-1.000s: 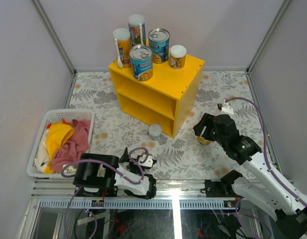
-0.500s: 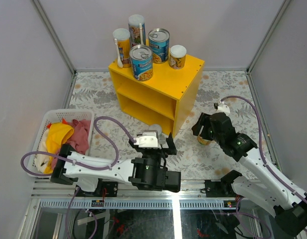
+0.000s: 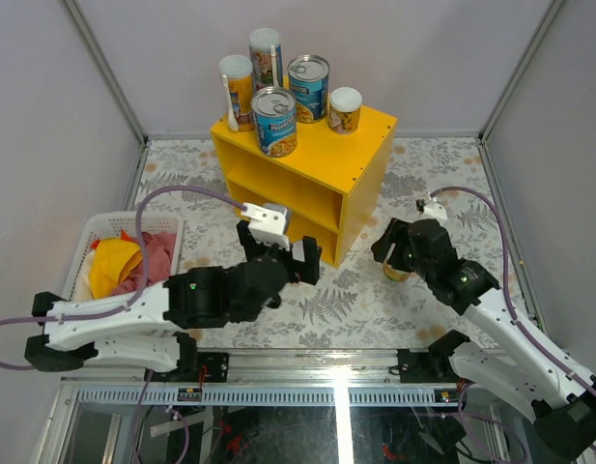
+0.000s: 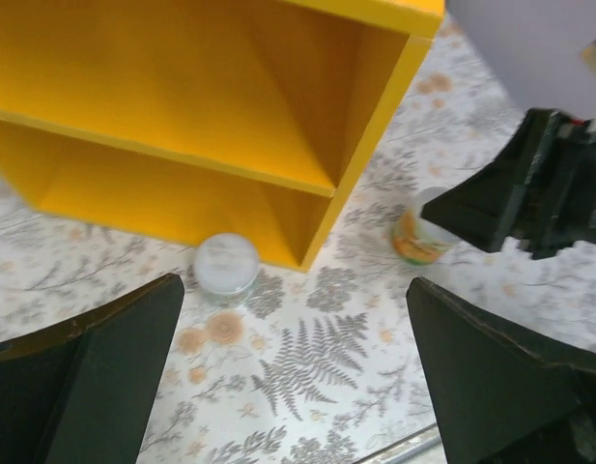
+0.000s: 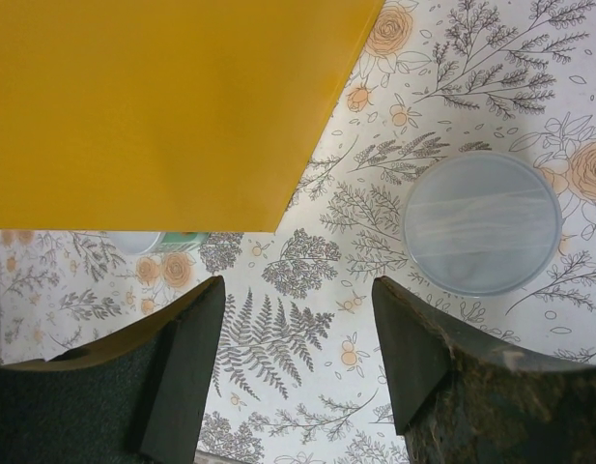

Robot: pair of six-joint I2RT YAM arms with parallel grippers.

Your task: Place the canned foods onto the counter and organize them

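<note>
Fingers of left gripper [image 4: 296, 290] were spread wide, empty; right gripper [image 5: 298, 285] fingers apart, nothing between. Five cans [image 3: 274, 121] stood on counter [image 3: 365, 179] top. Two remained on table [image 3: 442, 184]: pale-lidded can [image 4: 226, 263] at counter's foot, second can [image 5: 481, 222] just beside right fingertip. Judged mostly done.

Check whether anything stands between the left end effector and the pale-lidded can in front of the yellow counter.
Nothing visible does. The open left end effector faces the pale-lidded can on the table by the counter; only bare table lies between.
</note>
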